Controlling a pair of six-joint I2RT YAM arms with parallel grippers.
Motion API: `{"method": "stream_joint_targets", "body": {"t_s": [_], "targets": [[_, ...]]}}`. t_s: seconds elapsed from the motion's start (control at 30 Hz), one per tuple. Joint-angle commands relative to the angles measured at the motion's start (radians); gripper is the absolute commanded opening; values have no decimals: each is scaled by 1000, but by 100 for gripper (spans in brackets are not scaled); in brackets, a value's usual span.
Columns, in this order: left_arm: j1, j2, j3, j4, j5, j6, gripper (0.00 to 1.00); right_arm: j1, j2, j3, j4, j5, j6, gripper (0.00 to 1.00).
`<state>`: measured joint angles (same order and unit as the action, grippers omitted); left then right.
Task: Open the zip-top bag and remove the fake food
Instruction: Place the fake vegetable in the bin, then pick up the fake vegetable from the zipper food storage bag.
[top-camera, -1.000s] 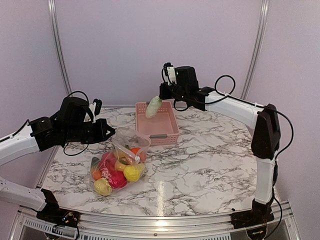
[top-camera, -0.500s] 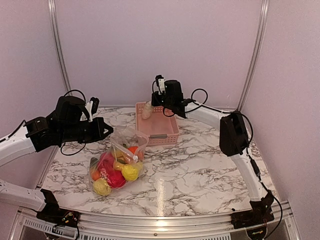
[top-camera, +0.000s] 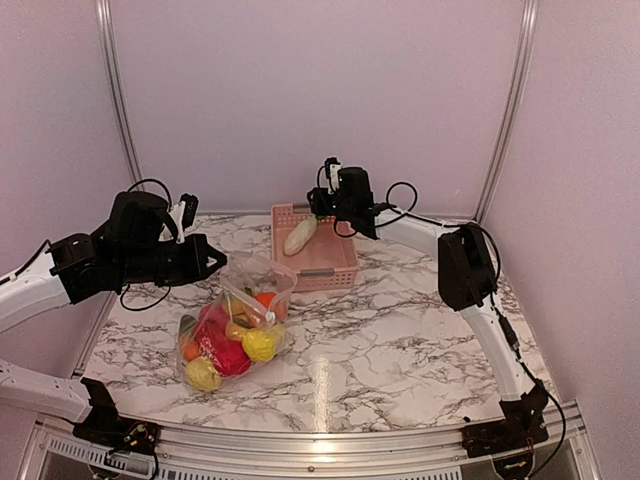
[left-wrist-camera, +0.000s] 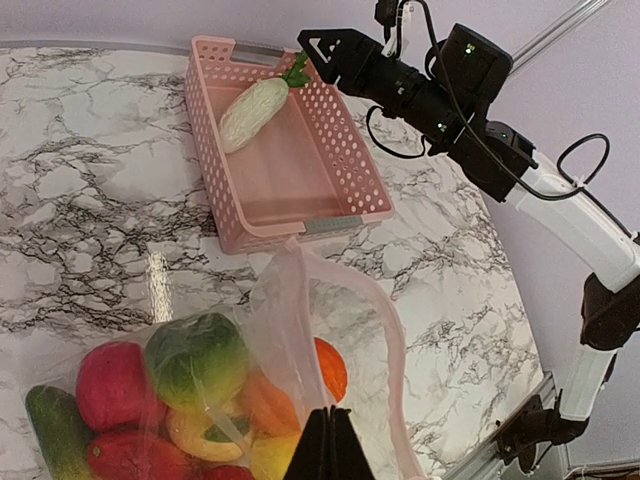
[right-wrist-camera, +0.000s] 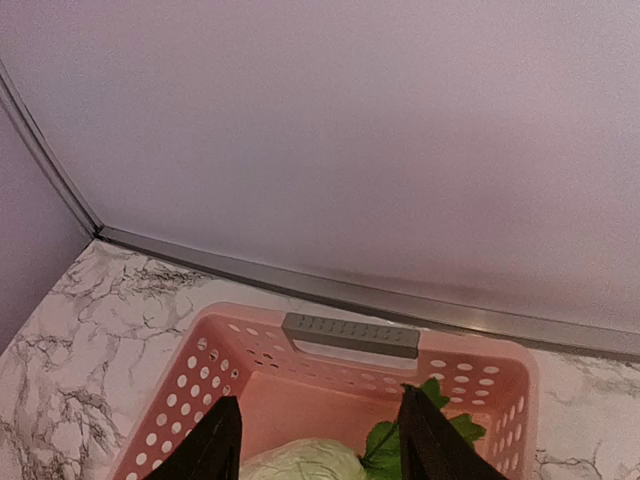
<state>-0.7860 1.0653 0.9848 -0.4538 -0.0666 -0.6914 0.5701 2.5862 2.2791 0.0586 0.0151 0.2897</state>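
The zip-top bag (top-camera: 262, 282) lies at the table's left with its mouth pulled up and open. Fake food (top-camera: 228, 345) fills it: red, yellow, orange and green pieces (left-wrist-camera: 195, 360). My left gripper (top-camera: 218, 262) is shut on the bag's (left-wrist-camera: 290, 300) upper edge, its fingertips (left-wrist-camera: 330, 445) pressed together at the film. A white radish with green top (top-camera: 300, 236) lies loose in the pink basket (top-camera: 335, 281). My right gripper (top-camera: 318, 205) hovers open just above the radish's leafy end (right-wrist-camera: 395, 450), with nothing between its fingers (right-wrist-camera: 215, 440).
The pink slotted basket (left-wrist-camera: 275, 238) stands at the back centre, a grey handle (right-wrist-camera: 350, 335) on its far wall. Purple walls and a metal rail (right-wrist-camera: 300, 285) close the table right behind it. Bare marble (top-camera: 420, 330) stretches to the right.
My right gripper has opened and the radish has dropped from it into the basket. The left gripper keeps its hold on the bag's edge.
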Motion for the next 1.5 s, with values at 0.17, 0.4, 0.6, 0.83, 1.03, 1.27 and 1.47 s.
{"method": "stream_joint_targets", "body": {"t_s": [0.17,0.4,0.6,0.83,1.03,1.27,1.47], "targets": [[8,6,37,3,9,9,0,-18,-71,11,-115,-64,0,74],[8,23,41,26,26,5,0,-7,-230,-96,-187,-78,-33,76],[5,42,39,55,46,-3,0,46,-442,-327,-187,-90,-97,76],[-2,66,37,110,93,-21,0,139,-647,-586,-178,-152,-141,69],[-52,102,41,152,103,-37,0,240,-773,-740,-220,-171,-167,63],[-145,169,54,190,88,-52,0,340,-911,-929,-242,-180,-120,59],[-191,241,61,242,88,-68,0,402,-1014,-1067,-268,-143,-56,56]]}}
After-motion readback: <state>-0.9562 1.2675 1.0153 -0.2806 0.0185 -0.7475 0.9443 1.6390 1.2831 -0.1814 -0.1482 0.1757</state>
